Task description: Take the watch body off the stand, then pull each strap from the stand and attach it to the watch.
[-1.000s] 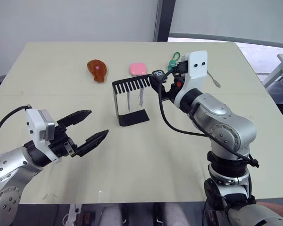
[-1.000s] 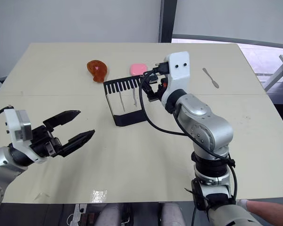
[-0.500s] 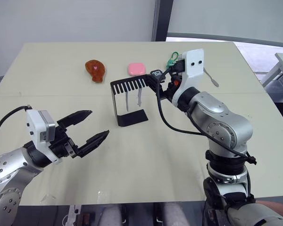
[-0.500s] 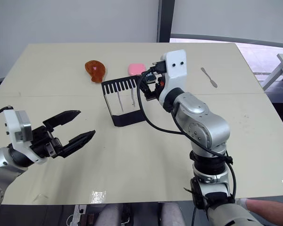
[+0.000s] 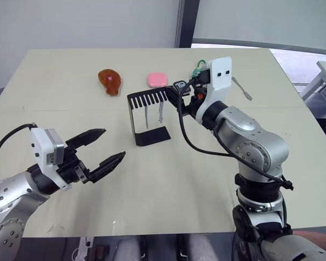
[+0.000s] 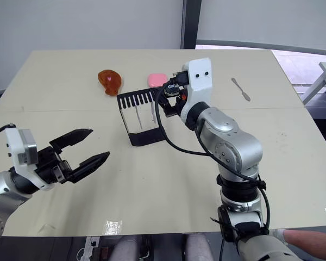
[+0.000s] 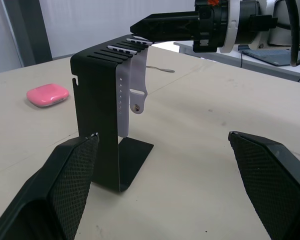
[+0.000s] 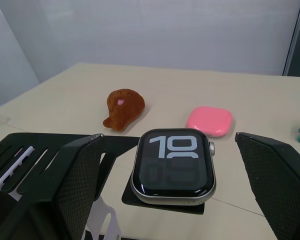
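Now right gripper (image 8: 172, 192) straddles watch body (image 8: 173, 166), fingers wide, nothing gripped.
Watch body sits on stand (image 5: 148, 117) arm end, mid-bench; straps (image 7: 132, 86) hang from slots; left gripper (image 5: 100, 152) waits agape, empty.

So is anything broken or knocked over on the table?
Nothing stands out. The stand is upright, both straps hang from its slots, and the watch sits flat on the stand's end. The pink case, brown toy and metal tool lie separately on the table.
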